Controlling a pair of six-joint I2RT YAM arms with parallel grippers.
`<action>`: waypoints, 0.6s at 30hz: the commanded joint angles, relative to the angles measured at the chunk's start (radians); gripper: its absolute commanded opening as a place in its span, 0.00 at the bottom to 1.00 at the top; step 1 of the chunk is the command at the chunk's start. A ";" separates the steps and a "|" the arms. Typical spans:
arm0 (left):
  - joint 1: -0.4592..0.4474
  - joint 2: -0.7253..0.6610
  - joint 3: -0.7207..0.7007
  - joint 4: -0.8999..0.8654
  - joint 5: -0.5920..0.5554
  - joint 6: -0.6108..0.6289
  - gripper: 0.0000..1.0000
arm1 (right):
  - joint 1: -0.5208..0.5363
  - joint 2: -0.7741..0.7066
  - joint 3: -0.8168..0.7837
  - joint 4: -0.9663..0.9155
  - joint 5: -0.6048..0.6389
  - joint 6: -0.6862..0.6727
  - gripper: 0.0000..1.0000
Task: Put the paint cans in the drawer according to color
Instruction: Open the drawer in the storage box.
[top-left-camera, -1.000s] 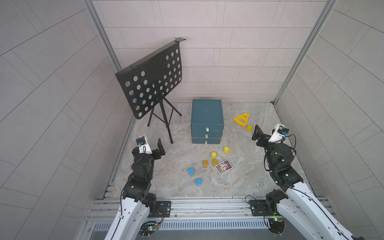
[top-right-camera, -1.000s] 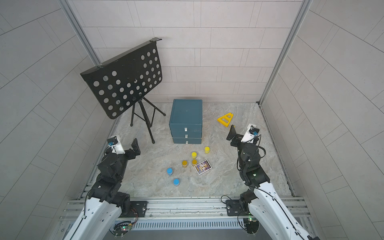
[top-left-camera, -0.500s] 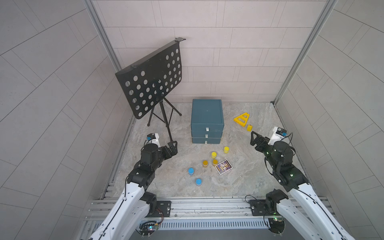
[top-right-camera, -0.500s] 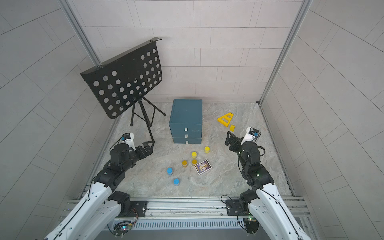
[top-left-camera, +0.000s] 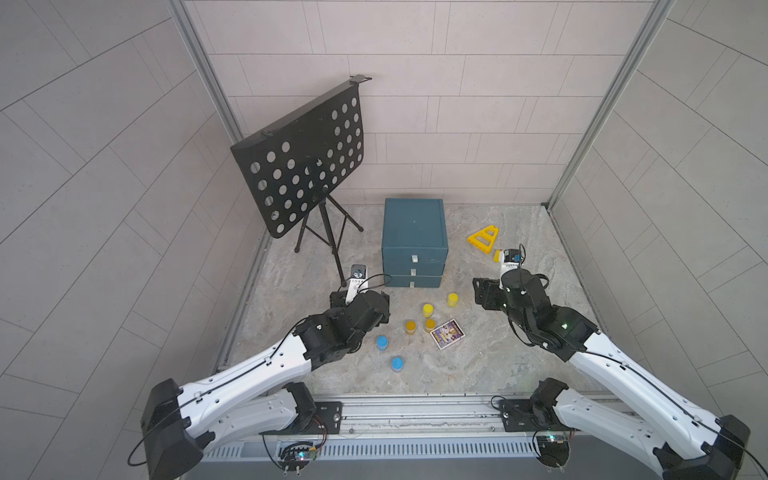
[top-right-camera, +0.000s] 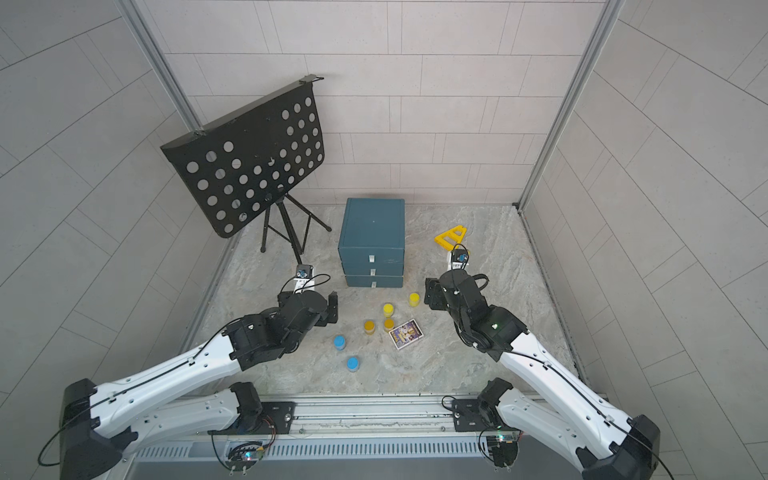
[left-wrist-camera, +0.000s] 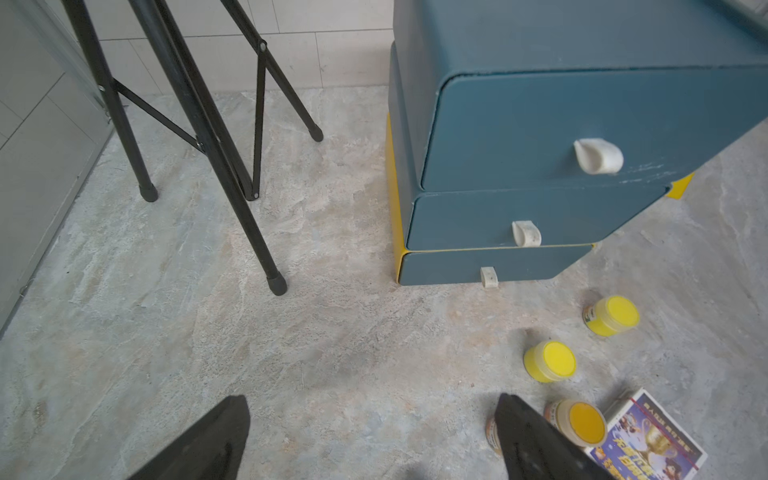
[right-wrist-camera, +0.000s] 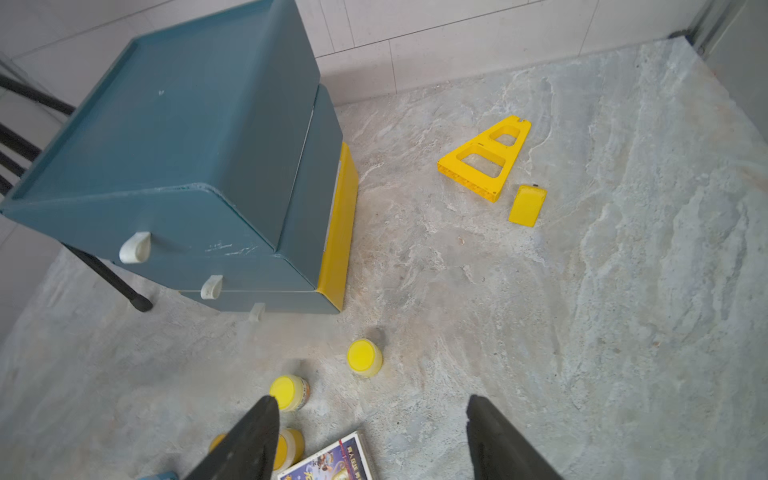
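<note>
Near the paint cans (top-left-camera: 427, 309), left claw (left-wrist-camera: 370, 405) and right claw (right-wrist-camera: 370, 401) hover.

You see three stacked drawers (left-wrist-camera: 582, 124), two yellow cans (left-wrist-camera: 550, 360) before them, an orange can (left-wrist-camera: 586, 422) just beside the card (left-wrist-camera: 648, 444).

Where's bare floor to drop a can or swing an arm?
Bare: marble between music stand and drawer unit; the stretch from yellow frame to card; the strip between blue cans and front rail. Crowded: six paint cans plus card bunched before that unit.
</note>
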 joint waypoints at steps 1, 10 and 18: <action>-0.001 -0.045 0.012 -0.011 -0.043 -0.035 0.97 | 0.010 0.029 0.022 0.019 -0.123 0.112 0.65; 0.012 -0.092 -0.003 -0.196 -0.074 -0.118 0.95 | 0.126 0.172 -0.021 0.398 -0.220 0.478 0.56; 0.132 -0.191 -0.047 -0.182 0.070 -0.099 0.95 | 0.125 0.335 -0.004 0.622 -0.322 0.657 0.58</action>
